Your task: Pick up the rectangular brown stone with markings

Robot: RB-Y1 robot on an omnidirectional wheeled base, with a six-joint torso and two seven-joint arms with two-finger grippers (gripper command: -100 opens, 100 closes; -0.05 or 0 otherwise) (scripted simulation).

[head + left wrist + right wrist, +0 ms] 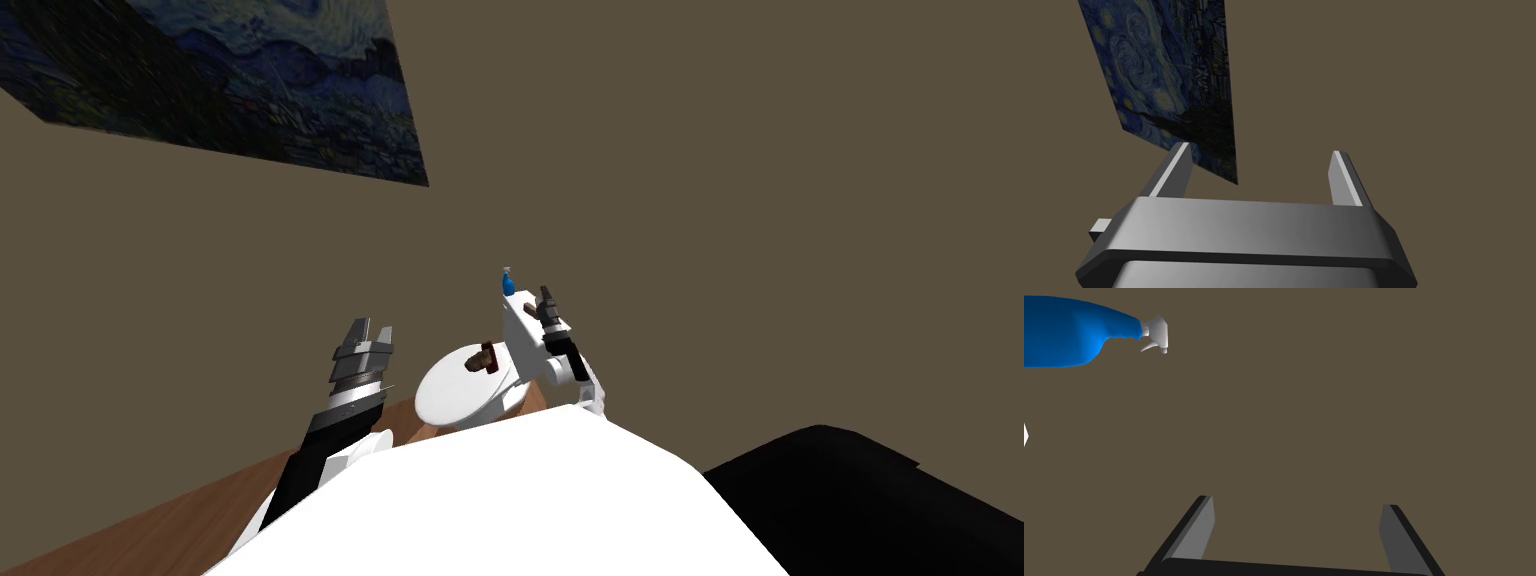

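The stone is seen just below the centre of the head view, laid on a white box. The box is set directly right of a white disc, and a blue bottle is seen at its upper end. The right gripper is held just right of the bottle, close beside the stone, with its fingers spread. The left gripper is held left of the disc, its fingers likewise spread.

Dim, flat, even light; head view rolled, stretched toward corners.
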